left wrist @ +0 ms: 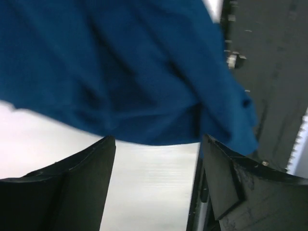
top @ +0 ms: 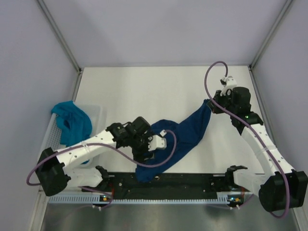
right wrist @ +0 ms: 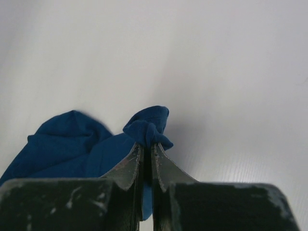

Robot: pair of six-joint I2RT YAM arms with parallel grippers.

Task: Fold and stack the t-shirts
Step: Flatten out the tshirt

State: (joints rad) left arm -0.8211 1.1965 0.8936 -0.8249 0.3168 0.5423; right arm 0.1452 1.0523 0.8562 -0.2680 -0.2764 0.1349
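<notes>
The dark navy t-shirt [top: 185, 134] is stretched in a long band from the right gripper down to the near table edge. My right gripper [top: 210, 104] is shut on a bunched corner of it [right wrist: 147, 127], held above the white table. My left gripper [top: 146, 155] is open over the shirt's lower end. In the left wrist view its fingers [left wrist: 86, 168] stand apart with bare table between them, and the navy cloth [left wrist: 120, 72] lies just past the tips. The teal t-shirt [top: 72, 122] lies crumpled in the basket at the left. No printed graphic shows.
The white lattice basket [top: 97, 111] stands at the table's left edge. A black rail [top: 192, 182] runs along the near edge between the arm bases. Purple cables [top: 211, 77] loop off both arms. Frame posts and pale walls close in the back and sides.
</notes>
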